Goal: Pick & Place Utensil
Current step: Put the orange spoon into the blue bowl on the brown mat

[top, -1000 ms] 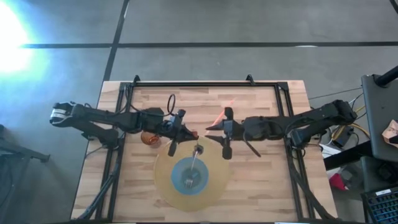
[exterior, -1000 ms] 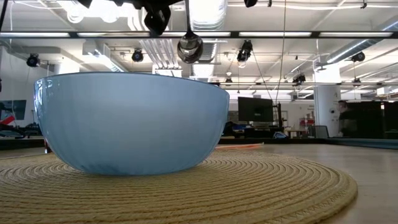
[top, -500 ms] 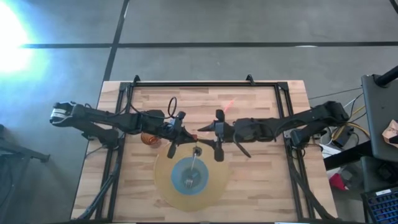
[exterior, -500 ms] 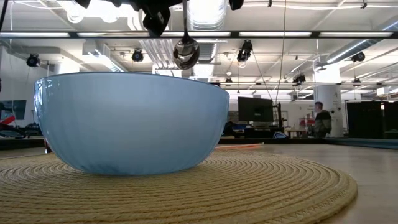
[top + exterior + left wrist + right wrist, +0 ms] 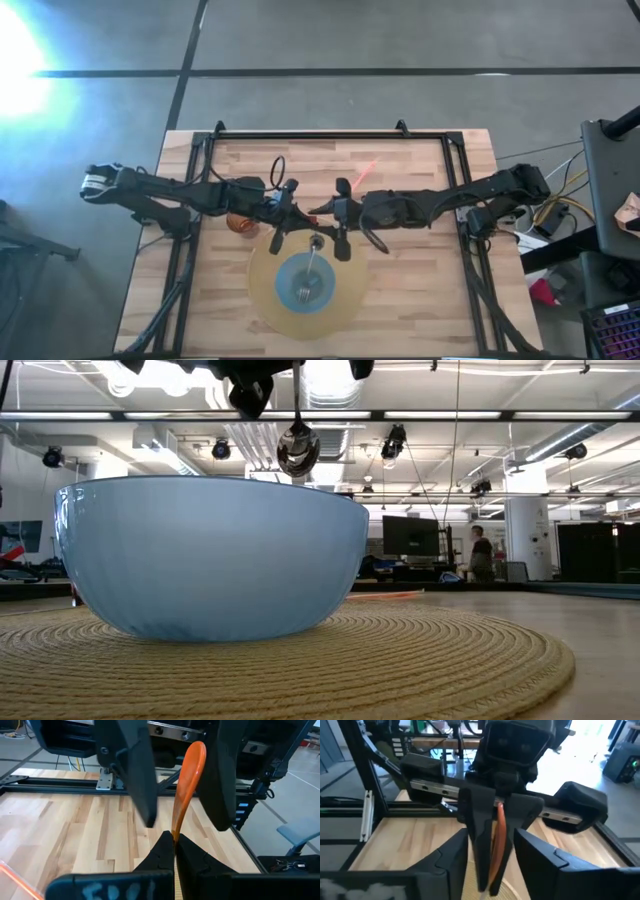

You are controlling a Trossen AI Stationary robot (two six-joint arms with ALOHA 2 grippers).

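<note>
A spoon with an orange handle (image 5: 187,775) and a metal bowl (image 5: 298,448) hangs tilted over the far rim of the blue bowl (image 5: 292,272). The blue bowl stands on a round woven mat (image 5: 265,300) and has a fork (image 5: 308,280) in it. My left gripper (image 5: 174,842) is shut on the spoon. My right gripper (image 5: 492,854) is open and faces the left one. Its fingers (image 5: 140,780) stand on either side of the handle's free end without touching it. My left gripper pinches the spoon's orange handle (image 5: 176,822) between its two fingers, toward the end nearer the metal part. It comes roughly level from the table's left. The spoon is lifted clear, its handle reaching on toward the right gripper and its metal bowl (image 5: 318,241) hanging lower.
A small orange-brown object (image 5: 238,223) sits under the left arm. A thin red utensil (image 5: 365,168) lies on the wood toward the far edge. A black frame (image 5: 330,133) runs round the table. A person (image 5: 480,552) moves in the room behind.
My right gripper has moved toward the table's left, up to the left gripper, and its open fingers now flank the spoon's handle. The spoon's metal bowl has sunk a little toward the blue bowl's rim.
</note>
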